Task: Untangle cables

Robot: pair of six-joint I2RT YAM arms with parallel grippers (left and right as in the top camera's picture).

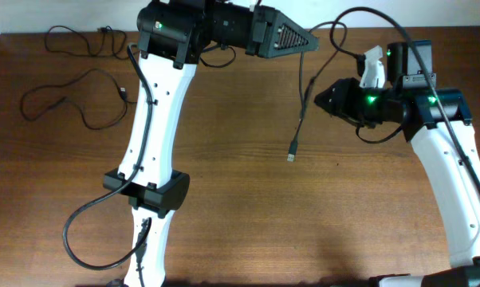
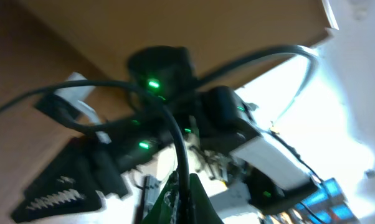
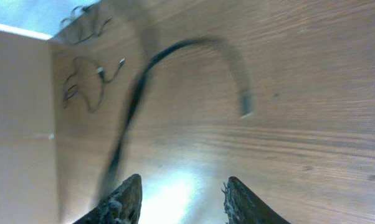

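Cables, three, thin and black, on a wooden table [image 1: 224, 199]. Two are separated: one [image 1: 104, 32] and another [image 1: 125, 93] lie loose well away from the left gripper [image 1: 312, 37], beyond its arm and apart from each other. The third cable [image 1: 301, 104] hangs directly below the left gripper, which appears clenched on it, plug [image 1: 292, 155] lowest. The right gripper [image 3: 181, 186] is just beside and below the left gripper, released and empty. Judged mostly done; what remains is laying the third cable out on its own.
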